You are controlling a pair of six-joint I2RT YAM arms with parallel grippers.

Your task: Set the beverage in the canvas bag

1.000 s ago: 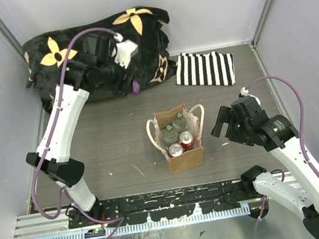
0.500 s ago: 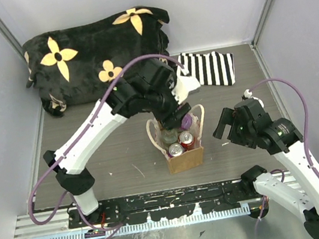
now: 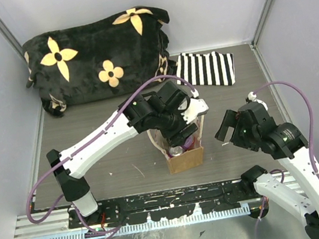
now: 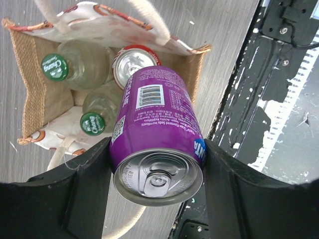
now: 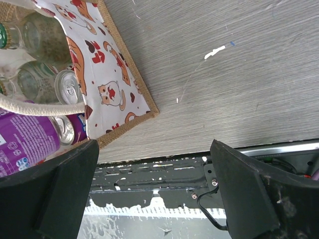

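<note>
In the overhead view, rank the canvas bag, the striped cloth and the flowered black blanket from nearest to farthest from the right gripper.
1. canvas bag, just left of the right gripper.
2. striped cloth, beyond it, by the back wall.
3. flowered black blanket, far-left corner.

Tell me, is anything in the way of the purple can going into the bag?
The canvas bag's mouth is open, but two green-capped bottles and a red can already stand inside, just under the purple can in the left gripper. Room looks tight.
</note>
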